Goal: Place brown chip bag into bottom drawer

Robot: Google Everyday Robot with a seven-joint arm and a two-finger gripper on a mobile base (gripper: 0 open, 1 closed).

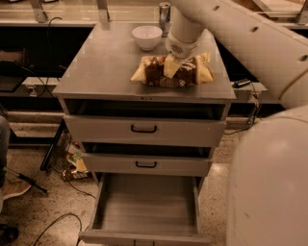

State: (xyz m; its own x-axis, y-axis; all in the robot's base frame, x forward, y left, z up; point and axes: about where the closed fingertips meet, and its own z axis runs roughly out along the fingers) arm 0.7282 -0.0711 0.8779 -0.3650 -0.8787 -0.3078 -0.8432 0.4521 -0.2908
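The brown chip bag (159, 72), dark brown in the middle with yellow ends, lies on the grey cabinet top (106, 62), right of centre. My gripper (172, 65) comes down from the big white arm at the upper right and sits on the middle of the bag, covering part of it. The bottom drawer (144, 206) is pulled out wide at the foot of the cabinet, and its plain grey floor shows bare.
A white bowl (147, 36) and a metal can (164, 12) stand at the back of the cabinet top. The two upper drawers with black handles (144, 129) are slightly ajar. My white body (269, 187) fills the lower right. Cables and clutter (70, 161) lie on the floor at left.
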